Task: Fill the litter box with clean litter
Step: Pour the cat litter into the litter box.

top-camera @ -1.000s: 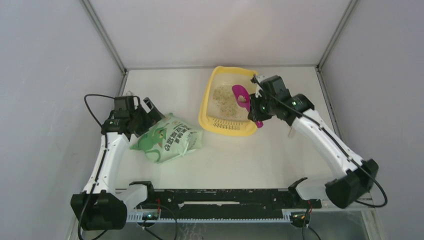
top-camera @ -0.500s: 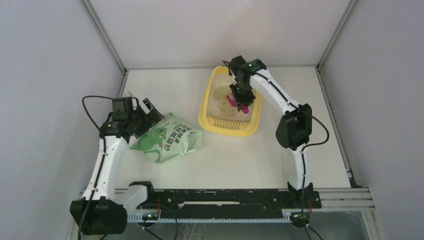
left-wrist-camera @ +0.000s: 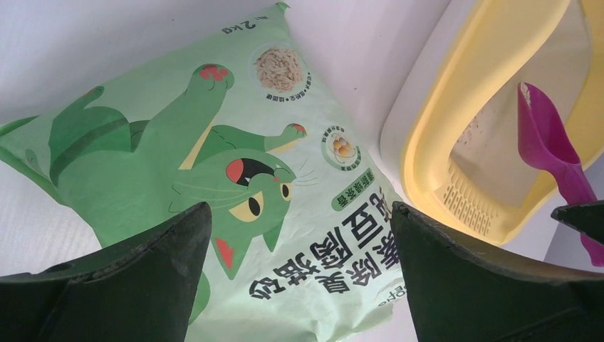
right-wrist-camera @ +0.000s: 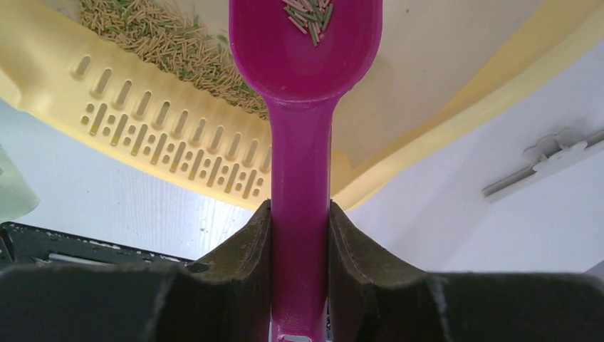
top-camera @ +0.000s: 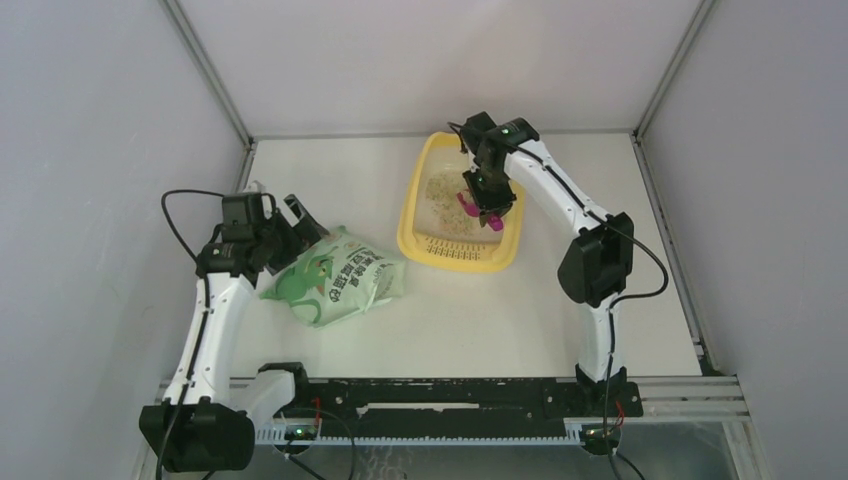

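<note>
The yellow litter box (top-camera: 408, 222) stands at the back middle of the table, its slotted grille (right-wrist-camera: 164, 135) at the near end. Beige granules of clean litter (top-camera: 437, 190) lie in a loose layer on its floor (right-wrist-camera: 164, 39). My right gripper (top-camera: 488, 205) hangs over the box, shut on the handle of a magenta scoop (right-wrist-camera: 303, 107); its bowl points into the box with a few granules (right-wrist-camera: 308, 13) left in it. My left gripper (top-camera: 290, 225) stands open just over the left end of the light green litter bag (top-camera: 335, 275), with nothing between its fingers (left-wrist-camera: 142, 278).
The bag (left-wrist-camera: 214, 164) lies flat, left of the box (left-wrist-camera: 441, 142). A black rail (top-camera: 440, 400) runs along the near edge. Grey walls enclose the table on three sides. A black cable (top-camera: 185, 200) loops by the left arm.
The right arm has swung its elbow in from the right side, and the scoop now sits lower and further inside the box. The left arm has barely shifted.
</note>
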Motion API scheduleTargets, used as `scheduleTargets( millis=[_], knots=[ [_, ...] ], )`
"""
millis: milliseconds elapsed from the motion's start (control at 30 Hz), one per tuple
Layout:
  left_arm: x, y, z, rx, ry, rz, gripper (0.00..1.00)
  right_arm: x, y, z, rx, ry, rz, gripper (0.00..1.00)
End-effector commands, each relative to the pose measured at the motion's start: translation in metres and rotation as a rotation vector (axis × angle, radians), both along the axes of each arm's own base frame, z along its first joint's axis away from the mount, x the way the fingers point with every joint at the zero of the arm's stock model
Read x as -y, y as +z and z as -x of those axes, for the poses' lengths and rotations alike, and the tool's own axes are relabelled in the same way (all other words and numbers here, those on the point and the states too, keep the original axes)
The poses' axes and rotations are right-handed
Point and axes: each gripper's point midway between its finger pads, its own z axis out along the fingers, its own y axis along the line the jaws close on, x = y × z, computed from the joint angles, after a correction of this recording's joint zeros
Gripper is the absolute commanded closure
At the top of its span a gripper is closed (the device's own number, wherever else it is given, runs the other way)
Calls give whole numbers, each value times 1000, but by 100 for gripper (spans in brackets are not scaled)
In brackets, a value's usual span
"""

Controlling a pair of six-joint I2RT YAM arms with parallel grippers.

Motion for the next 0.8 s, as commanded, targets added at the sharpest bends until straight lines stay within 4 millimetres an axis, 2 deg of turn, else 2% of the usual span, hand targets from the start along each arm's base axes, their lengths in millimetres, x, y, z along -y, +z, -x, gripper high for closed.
scheduleTargets(
  millis=[0,167,400,500,667,767],
  knots=[
    [2,24,-4,85,-24,1,0,-8,11,2,26,-8,-33,100],
    [4,23,-6,86,-33,6,0,-27,15,15,11,-63,-269,100],
    [6,21,-7,85,-42,13,0,-43,49,18,-52,-198,-672,100],
    [8,20,-7,94,-47,29,0,-37,60,14,-87,-273,-820,100],
    [12,19,-7,102,-54,49,0,-17,79,5,-131,-418,-1048,100],
    [15,19,-7,110,-59,64,0,-23,96,5,-196,-405,-1189,100]
  ],
)
